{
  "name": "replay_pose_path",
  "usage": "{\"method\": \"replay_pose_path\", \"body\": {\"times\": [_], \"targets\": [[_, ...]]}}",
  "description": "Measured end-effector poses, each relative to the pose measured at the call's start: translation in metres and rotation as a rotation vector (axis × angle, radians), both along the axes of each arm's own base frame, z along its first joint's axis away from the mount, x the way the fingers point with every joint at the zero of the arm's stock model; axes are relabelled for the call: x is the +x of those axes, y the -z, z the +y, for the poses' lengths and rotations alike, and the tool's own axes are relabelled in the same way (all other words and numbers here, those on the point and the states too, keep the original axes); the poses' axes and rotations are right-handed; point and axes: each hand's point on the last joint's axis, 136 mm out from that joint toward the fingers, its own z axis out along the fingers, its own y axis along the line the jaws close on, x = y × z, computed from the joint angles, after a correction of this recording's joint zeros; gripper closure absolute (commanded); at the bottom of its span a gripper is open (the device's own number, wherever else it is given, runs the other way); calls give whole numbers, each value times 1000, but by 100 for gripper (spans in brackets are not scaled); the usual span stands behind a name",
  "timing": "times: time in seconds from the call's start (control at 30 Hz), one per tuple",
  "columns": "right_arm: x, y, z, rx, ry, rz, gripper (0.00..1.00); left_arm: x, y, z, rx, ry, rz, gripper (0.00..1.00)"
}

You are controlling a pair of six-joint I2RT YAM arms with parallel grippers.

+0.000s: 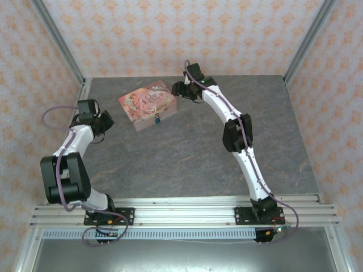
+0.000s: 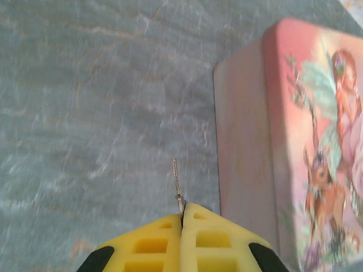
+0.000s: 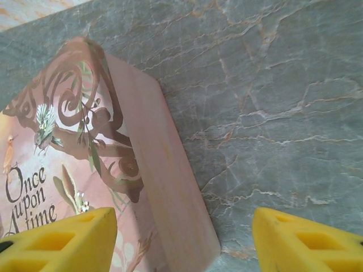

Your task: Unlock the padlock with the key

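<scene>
Only legible text: "Once upon a time", dark script printed on the pink tin (image 3: 96,147) lid, bottom line partly cut off.

On left arm (image 1: 72,148): folded tight at the elbow beside its base, then climbing forward along the left side, wrist turned inward toward the right. At its end, left gripper (image 2: 182,212) pressed fully together, yellow fingers (image 2: 153,241) meeting along one seam, pinching key (image 2: 177,180) by one end, key jutting straight out from the tips.

On right arm (image 1: 245,156): stretched long from its base, bent at the elbow, leaning far forward and to the left. At its end, right gripper (image 3: 182,215) aimed leftward and down, yellow fingers (image 3: 62,241) spread wide apart.
</scene>
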Motion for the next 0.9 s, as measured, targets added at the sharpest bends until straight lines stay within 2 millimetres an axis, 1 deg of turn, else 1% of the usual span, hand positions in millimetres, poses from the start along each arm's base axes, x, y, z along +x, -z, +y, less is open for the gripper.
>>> {"method": "replay_pose_path", "body": {"times": [0.07, 0.17, 0.27, 0.4, 0.47, 0.5, 0.53, 0.57, 0.7, 0.8, 0.9], "targets": [[0, 2, 7, 37, -21, 5, 37, 15, 4, 4, 3, -3, 1, 100], [0, 4, 18, 91, -59, 5, 39, 30, 15, 9, 12, -5, 21, 100], [-2, 4, 28, 139, -97, 8, 42, 45, 24, 7, 17, 15, 39, 100], [-8, 8, 34, 171, -136, 27, 50, 64, 32, -9, 21, 75, 51, 100], [-13, 15, 35, 178, -159, 44, 52, 72, 36, -24, 24, 118, 56, 100], [-15, 17, 37, 187, -170, 41, 53, 73, 38, -32, 23, 136, 59, 100], [-16, 17, 35, 191, -173, 34, 53, 72, 40, -41, 29, 151, 67, 100], [-17, 15, 30, 189, -169, 31, 53, 73, 40, -45, 32, 161, 67, 100], [-34, 15, 10, 167, -162, 55, 54, 73, 40, -61, 41, 208, 65, 100], [-53, 16, -6, 138, -147, 66, 54, 73, 40, -73, 52, 247, 63, 100], [-79, 17, -24, 110, -119, 78, 54, 73, 40, -89, 67, 296, 60, 100]]}}
